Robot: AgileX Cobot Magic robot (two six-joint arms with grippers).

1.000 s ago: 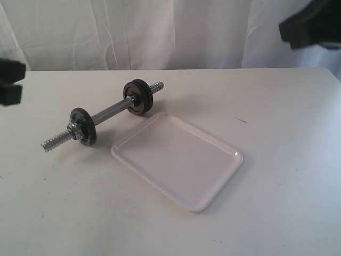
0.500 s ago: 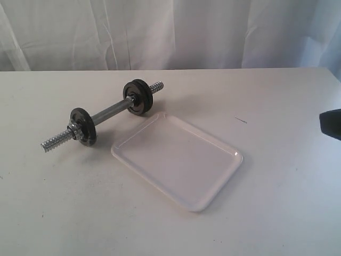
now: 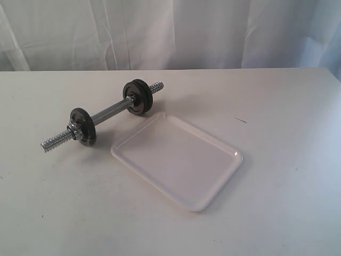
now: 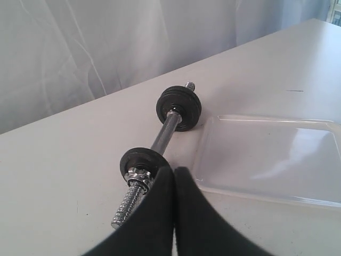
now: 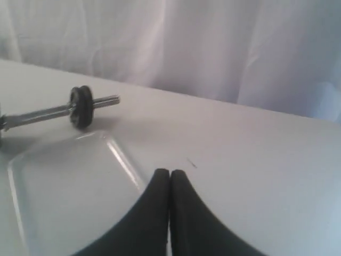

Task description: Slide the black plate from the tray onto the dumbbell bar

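The dumbbell bar (image 3: 111,111) lies on the white table, left of the tray (image 3: 176,160), which holds nothing. The flat black plate (image 3: 83,126) sits on the bar near its closer threaded end, with a silver nut outside it. A thicker black disc (image 3: 138,97) sits near the far end. Neither gripper shows in the exterior view. In the left wrist view my left gripper (image 4: 174,169) is shut on nothing, hanging short of the plate (image 4: 139,159) and the tray (image 4: 266,154). My right gripper (image 5: 170,172) is shut on nothing beside the tray (image 5: 64,181).
A white curtain (image 3: 170,32) hangs behind the table's far edge. A small dark mark (image 3: 241,120) lies on the table right of the tray.
Both arms have left the exterior view: the left one went first, then the right one dropped down the right edge and out. The dumbbell and tray have not moved.
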